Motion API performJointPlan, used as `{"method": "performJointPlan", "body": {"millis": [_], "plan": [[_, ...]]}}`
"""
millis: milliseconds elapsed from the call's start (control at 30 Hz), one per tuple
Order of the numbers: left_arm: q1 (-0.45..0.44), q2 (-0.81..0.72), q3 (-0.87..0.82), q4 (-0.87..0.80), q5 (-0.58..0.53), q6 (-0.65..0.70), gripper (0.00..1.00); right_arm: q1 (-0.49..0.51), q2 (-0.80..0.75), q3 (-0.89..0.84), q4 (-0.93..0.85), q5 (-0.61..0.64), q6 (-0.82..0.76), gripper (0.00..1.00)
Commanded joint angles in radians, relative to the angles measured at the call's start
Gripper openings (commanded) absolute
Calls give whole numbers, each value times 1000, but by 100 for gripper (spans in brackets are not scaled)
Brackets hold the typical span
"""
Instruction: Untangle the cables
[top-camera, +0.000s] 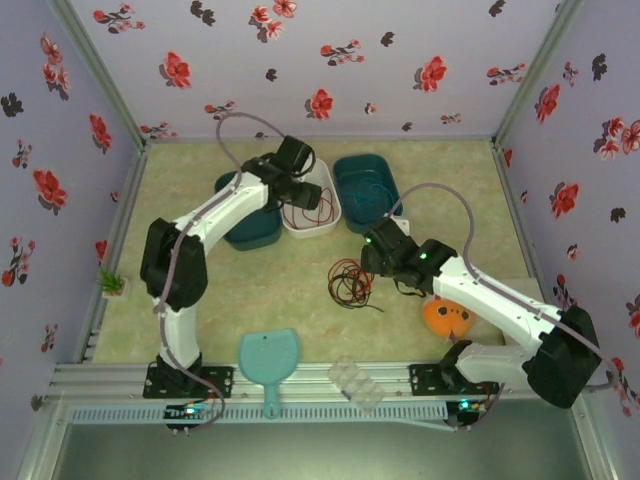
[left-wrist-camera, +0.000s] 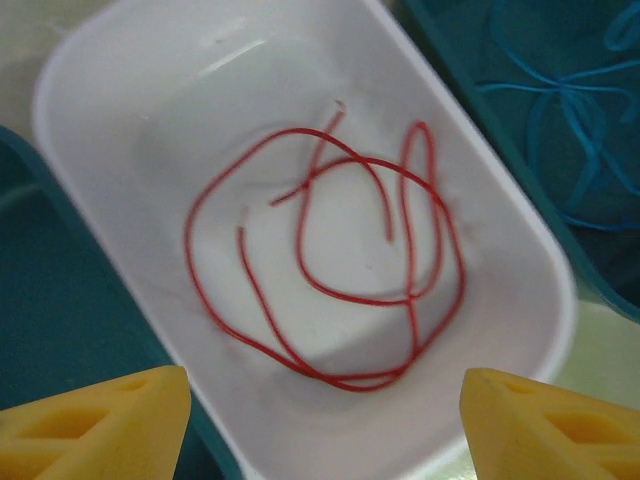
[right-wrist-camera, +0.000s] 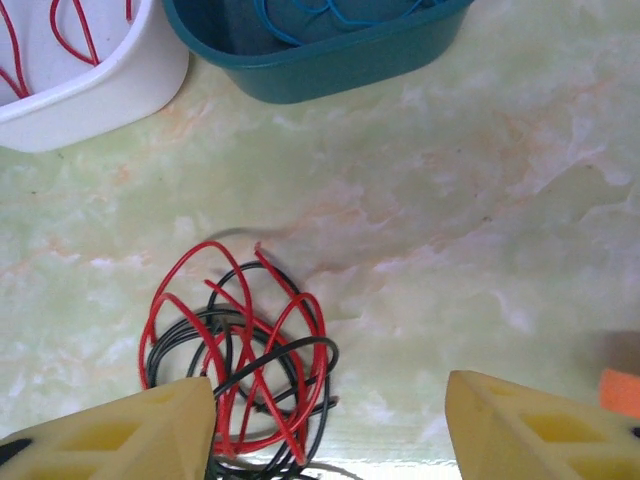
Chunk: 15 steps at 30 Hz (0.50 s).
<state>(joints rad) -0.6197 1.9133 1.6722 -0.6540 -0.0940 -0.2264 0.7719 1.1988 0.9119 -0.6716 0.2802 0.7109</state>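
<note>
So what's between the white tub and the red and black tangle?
Nothing but bare marbled table, seen in the right wrist view between the white tub and the tangle.

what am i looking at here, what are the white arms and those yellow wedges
These are two robot arms bolted at a table's near edge. The wide picture looks down from above; the other two come from a camera on each wrist, and the yellow wedges are that arm's own fingertips. The left gripper hangs open over a white tub holding a red cable. The right gripper is open above a red-and-black tangle on the table. A teal tub holds a blue cable. Nothing is held.
</note>
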Motion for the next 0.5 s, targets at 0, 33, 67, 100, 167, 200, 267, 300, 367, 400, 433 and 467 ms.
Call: {"method": "performJointPlan", "body": {"millis": [0,33,67,100,167,200,267,300,367,400,433,467], "plan": [[-24,-111,-137,156,128,-61,72,-10,-28,-14,-9,-45,22,60],[-31,-137,-181,193,154,-67,71,-12,-34,-19,-5,-51,25,60],[-40,-166,-243,234,177,-74,71,-17,-38,-25,0,-59,28,60],[-49,-190,-297,273,201,-77,70,-22,-41,-30,6,-67,30,59],[-72,-228,-389,346,231,-84,68,-32,-45,-38,19,-81,32,60],[-81,-240,-432,383,239,-86,68,-35,-44,-40,24,-86,32,60],[-107,-262,-527,468,260,-92,66,-43,-39,-46,31,-92,33,63],[-118,-266,-558,499,271,-94,66,-46,-35,-49,36,-94,33,65],[-142,-262,-618,563,292,-96,66,-51,-27,-54,50,-102,36,71],[-155,-255,-641,595,304,-96,66,-53,-22,-57,58,-104,36,73],[-166,-248,-655,616,313,-95,66,-54,-17,-57,65,-105,37,74],[-179,-234,-666,640,323,-94,66,-55,-10,-58,71,-107,38,76]]}}
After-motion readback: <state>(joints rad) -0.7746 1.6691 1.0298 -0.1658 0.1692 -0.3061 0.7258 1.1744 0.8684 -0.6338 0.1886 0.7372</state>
